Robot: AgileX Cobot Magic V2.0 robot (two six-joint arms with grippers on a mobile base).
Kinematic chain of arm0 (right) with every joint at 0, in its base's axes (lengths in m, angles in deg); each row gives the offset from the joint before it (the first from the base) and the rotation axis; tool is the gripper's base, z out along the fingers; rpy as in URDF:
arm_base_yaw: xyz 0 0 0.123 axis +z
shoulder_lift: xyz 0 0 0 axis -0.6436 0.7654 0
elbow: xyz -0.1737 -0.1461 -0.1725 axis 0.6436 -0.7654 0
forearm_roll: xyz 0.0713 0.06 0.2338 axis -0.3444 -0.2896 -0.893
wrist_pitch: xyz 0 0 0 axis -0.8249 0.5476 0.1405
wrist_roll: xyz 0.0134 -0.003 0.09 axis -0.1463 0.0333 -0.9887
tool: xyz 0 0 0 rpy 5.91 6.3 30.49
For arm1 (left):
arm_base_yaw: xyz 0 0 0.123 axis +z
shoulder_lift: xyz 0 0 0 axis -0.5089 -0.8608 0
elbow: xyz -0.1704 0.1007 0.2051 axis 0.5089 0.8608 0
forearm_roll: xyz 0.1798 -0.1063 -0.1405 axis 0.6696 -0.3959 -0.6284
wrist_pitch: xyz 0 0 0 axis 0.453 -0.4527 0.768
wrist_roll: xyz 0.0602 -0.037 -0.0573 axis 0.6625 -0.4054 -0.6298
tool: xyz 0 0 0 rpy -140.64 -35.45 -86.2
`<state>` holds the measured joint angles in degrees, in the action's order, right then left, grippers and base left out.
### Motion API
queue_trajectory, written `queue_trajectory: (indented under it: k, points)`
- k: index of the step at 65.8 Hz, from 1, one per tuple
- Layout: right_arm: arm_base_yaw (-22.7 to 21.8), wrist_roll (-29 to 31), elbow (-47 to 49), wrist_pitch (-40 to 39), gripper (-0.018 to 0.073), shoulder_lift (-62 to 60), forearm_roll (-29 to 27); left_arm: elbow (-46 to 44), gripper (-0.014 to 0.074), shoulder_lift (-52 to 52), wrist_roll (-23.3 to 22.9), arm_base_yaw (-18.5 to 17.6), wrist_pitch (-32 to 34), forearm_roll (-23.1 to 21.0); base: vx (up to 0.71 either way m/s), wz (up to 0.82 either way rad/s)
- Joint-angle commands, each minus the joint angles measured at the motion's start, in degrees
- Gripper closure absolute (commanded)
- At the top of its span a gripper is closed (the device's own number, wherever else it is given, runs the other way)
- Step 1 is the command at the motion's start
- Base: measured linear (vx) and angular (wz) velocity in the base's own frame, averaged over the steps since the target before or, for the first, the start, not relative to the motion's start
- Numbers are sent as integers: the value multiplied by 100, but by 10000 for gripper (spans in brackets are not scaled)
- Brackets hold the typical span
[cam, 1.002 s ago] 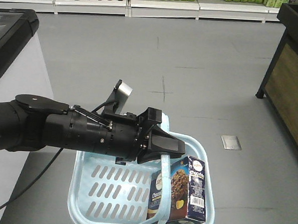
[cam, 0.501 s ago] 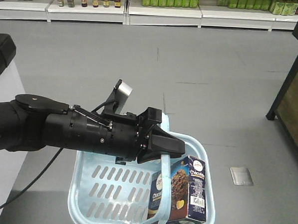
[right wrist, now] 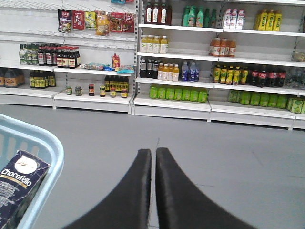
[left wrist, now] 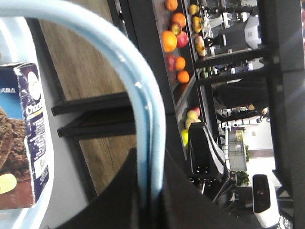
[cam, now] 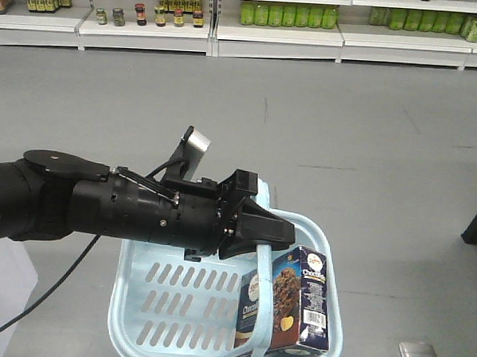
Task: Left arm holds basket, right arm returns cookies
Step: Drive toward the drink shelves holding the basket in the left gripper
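Hold the basket (cam: 132, 297) level: the left end effector (cam: 269, 234) grips its handle (cam: 257, 307). The cookies (cam: 288, 301) stand in its near right corner. Open the right end effector (right wrist: 153, 151), apparently closed and empty, before reaching in.

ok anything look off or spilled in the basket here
Nothing stands out. The cookie box stands upright in a corner of the basket, whose handle the left gripper clamps; nothing looks spilled or damaged.

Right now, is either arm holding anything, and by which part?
The left gripper grips the basket by its handle; the right gripper, jaws shut, holds nothing.
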<state>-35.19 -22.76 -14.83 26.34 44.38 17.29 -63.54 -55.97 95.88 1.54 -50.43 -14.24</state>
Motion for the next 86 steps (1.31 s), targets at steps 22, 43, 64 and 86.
queue_trajectory:
  k: [22, 43, 64, 86]
  points:
    - [-27, 25, -103, -432, 569, -65, 45, -163, 599, 312, 40, -1, -321, -648, 54, 0]
    - [-27, 25, -103, -432, 569, -65, 45, -163, 599, 312, 40, -1, -321, -647, 53, -3]
    - [-27, 25, -103, -432, 569, -65, 45, -163, 599, 312, 40, -1, -321, -647, 54, 1]
    - [-27, 25, -103, -432, 569, -65, 45, -163, 599, 312, 40, -1, -315, -648, 53, 2]
